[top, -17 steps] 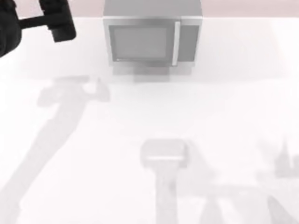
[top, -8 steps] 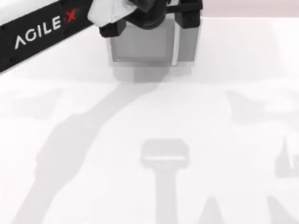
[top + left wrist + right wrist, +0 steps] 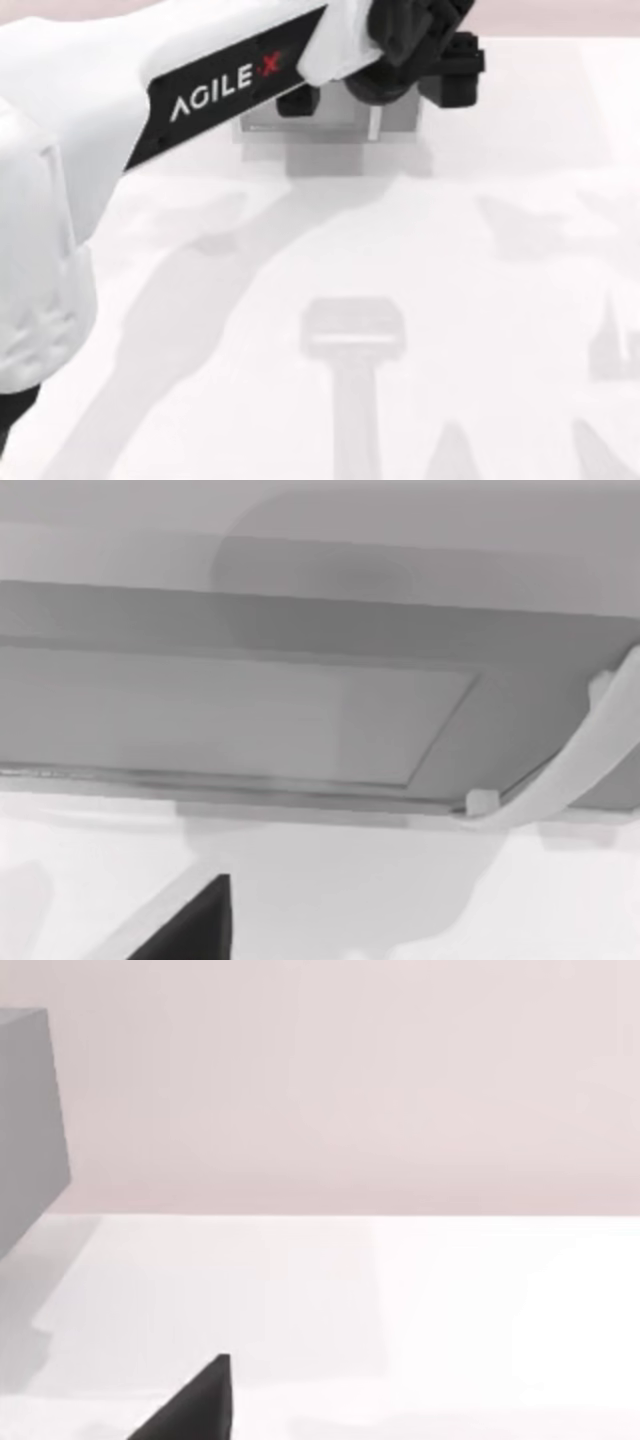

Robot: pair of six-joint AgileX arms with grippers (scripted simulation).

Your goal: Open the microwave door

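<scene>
Your left arm (image 3: pixel 200 90) reaches across the top view from the left edge toward the far middle of the worktop (image 3: pixel 480 300), and it covers most of the microwave (image 3: pixel 395 120). Only a strip along the microwave's lower front shows beneath the arm, including the bottom end of the pale door handle (image 3: pixel 373 125). The left tool (image 3: pixel 420 50) sits over the microwave's upper right part as a cluster of black blocks. You cannot tell from this view whether its fingers are spread or pressed together, nor whether it touches anything.

In the left wrist view, the microwave door (image 3: pixel 250 715) fills most of the picture at a tilt, its darker window set in a grey frame. It lies flush with the body, so the door reads as closed. The curved pale handle runs off one edge, so you see only part of it. A single dark finger tip (image 3: pixel 195 930) pokes in at the border. Its partner is out of frame.

The right arm itself does not appear in the top view. Its wrist view shows bare worktop, a pinkish wall, one grey corner of the microwave cut by the frame edge, and one dark tip of the right tool (image 3: pixel 195 1410). You cannot tell that tool's state either.
</scene>
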